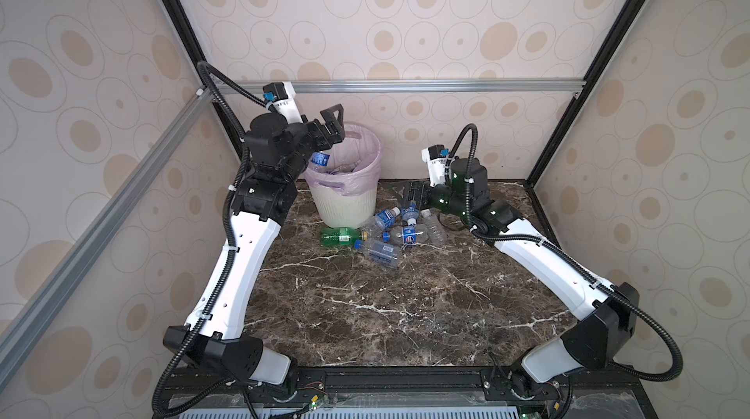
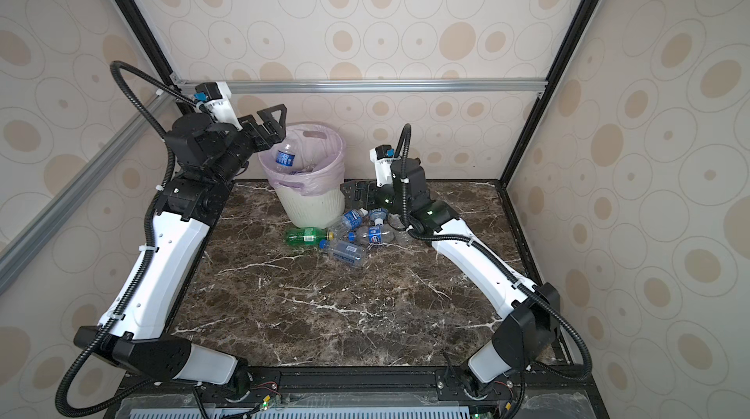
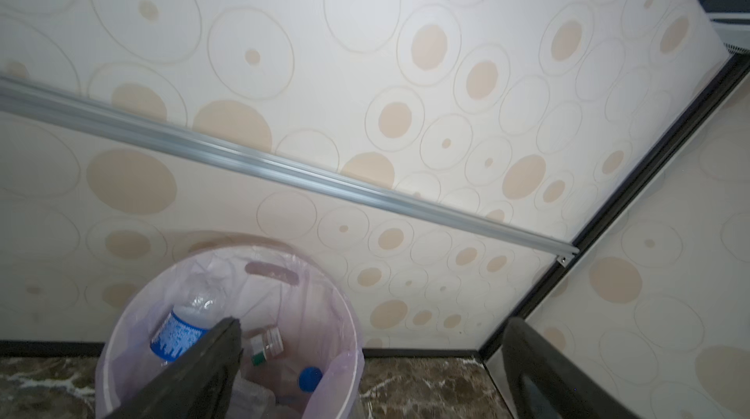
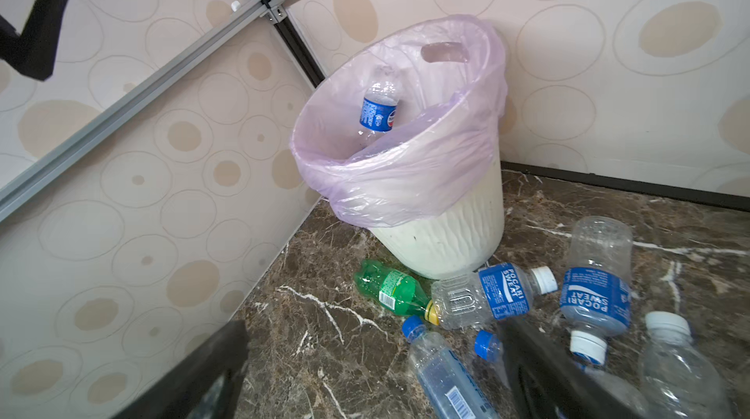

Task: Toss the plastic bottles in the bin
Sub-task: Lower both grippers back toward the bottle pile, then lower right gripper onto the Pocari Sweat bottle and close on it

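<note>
The bin [image 1: 349, 210], white and ribbed with a pale pink bag, stands at the back of the table in both top views. My left gripper [image 1: 335, 124] hangs open just above its left rim, holding nothing. A clear plastic bottle with a blue label [image 2: 285, 157] stands inside the bin mouth, free of the fingers [image 3: 211, 356]. More bottles lie at the bin's bottom [image 3: 310, 378]. My right gripper [image 1: 414, 193] is open and well above the table, right of the bin, over a cluster of bottles: a green one [image 4: 389, 285] and several clear ones [image 4: 487, 295].
The bottle cluster [image 2: 357, 236] lies on the dark marble table [image 1: 365, 307] just in front and right of the bin [image 2: 312, 206]. Patterned walls and a metal rail [image 1: 406, 86] close in the back and sides.
</note>
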You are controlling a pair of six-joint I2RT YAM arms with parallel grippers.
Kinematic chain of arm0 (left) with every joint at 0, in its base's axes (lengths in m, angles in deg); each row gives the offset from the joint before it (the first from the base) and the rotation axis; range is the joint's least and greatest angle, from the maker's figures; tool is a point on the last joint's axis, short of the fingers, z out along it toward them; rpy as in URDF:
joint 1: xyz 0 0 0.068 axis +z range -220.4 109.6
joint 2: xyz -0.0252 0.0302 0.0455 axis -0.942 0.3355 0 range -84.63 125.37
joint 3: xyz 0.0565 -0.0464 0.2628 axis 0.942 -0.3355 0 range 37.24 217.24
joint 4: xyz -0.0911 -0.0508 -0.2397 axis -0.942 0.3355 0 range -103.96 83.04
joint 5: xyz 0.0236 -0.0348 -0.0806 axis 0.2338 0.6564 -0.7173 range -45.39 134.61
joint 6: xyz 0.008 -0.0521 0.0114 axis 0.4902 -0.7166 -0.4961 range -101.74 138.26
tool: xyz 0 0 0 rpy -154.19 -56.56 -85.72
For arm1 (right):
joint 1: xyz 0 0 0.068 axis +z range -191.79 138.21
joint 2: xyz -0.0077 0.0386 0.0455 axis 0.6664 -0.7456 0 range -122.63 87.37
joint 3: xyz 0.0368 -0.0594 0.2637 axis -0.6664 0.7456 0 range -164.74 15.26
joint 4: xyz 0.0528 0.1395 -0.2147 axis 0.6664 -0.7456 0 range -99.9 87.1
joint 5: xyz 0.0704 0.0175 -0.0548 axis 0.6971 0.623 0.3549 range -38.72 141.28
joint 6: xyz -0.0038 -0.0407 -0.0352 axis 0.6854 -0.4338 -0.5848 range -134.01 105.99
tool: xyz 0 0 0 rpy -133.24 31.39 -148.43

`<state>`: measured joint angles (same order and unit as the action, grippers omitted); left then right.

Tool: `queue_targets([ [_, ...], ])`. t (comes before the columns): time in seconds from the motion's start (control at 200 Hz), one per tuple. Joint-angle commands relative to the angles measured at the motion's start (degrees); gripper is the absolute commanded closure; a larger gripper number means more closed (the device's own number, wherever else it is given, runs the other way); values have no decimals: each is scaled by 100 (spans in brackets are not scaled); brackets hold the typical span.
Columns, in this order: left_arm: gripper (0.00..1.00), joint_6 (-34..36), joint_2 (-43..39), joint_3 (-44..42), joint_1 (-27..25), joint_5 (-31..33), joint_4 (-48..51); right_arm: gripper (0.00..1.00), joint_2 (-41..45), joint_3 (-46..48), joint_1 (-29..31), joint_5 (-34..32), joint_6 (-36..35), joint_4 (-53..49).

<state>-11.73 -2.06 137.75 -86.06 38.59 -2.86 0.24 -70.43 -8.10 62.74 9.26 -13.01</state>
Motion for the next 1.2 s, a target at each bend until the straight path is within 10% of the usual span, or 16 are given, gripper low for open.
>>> queue_targets([
  [0.0,1,-258,-190,-577,-173,-308,-254,0,151,88,-27,-584,3,-513],
  [0.735,1,-1861,-1313,-4872,-1429,-755,-2005,3,-1916,-386,-981,-639,442,-1455],
  [1.195,1,-2027,-764,-5189,-1429,-937,-2362,15,-4154,-2450,-1082,-663,459,-1856],
])
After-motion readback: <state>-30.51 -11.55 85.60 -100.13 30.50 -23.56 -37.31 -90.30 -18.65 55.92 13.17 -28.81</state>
